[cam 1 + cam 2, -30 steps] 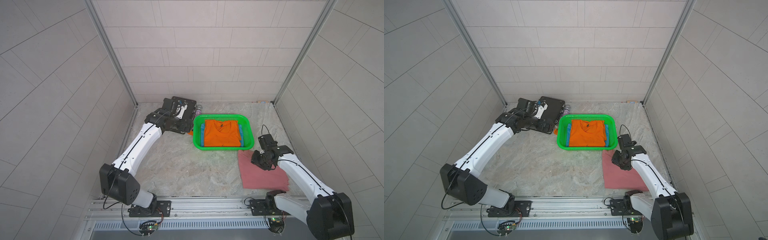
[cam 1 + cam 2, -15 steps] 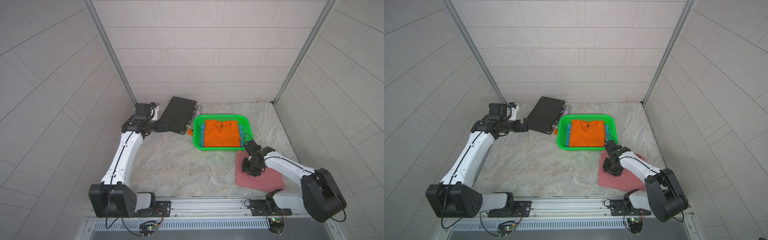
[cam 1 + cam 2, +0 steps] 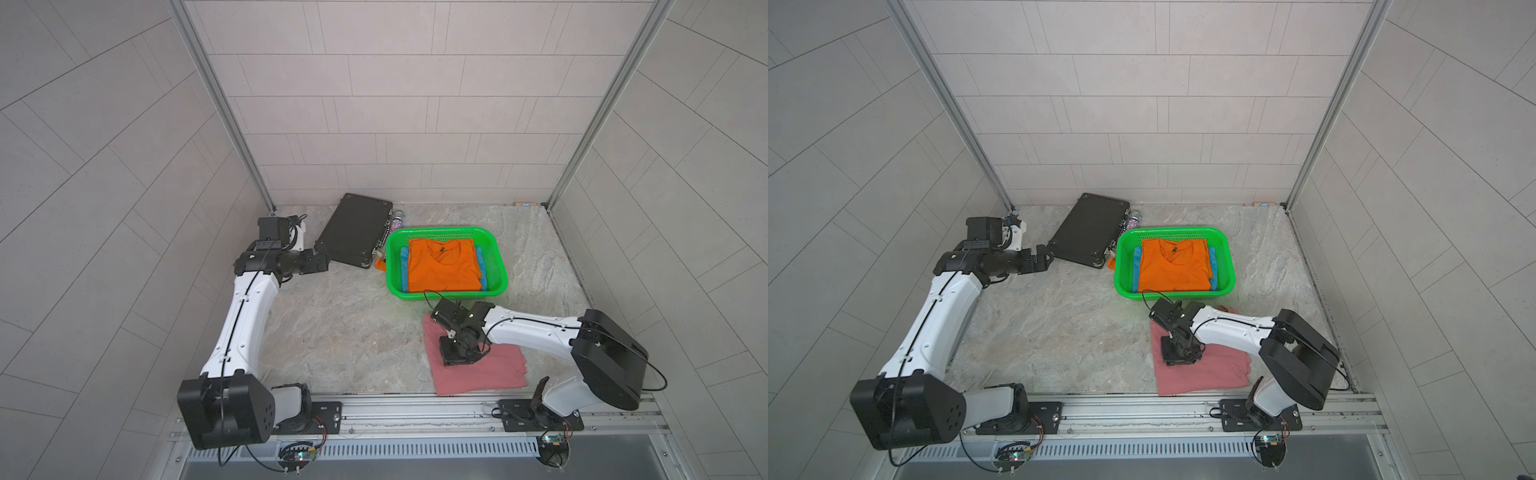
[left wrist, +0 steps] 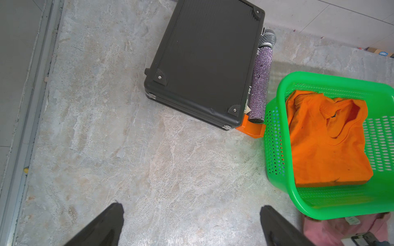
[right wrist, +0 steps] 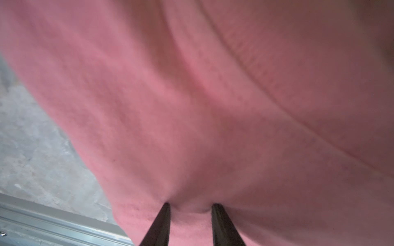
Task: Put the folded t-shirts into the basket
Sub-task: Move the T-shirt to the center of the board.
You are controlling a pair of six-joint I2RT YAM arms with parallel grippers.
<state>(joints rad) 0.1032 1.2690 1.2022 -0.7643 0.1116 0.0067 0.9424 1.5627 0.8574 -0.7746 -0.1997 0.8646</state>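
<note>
Marble tabletop [image 3: 332,332]: orange tee [image 3: 440,270] in basket [image 3: 503,274]

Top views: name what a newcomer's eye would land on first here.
The bright green basket at mid-table, holding an orange t-shirt folded atop a blue t-shirt. Next, the pink t-shirt flat on the table in front of it, the right tool pinching its cloth. A black hard case lies beside the basket, towards the left arm.

Your left arm [image 3: 254,316] and right arm [image 3: 530,332] wear glossy white shells between chunky black joint housings; thin black cables [image 3: 240,316] run along them, and the left end effector [image 4: 191,206] has black tapered fingers [image 4: 106,223].
</note>
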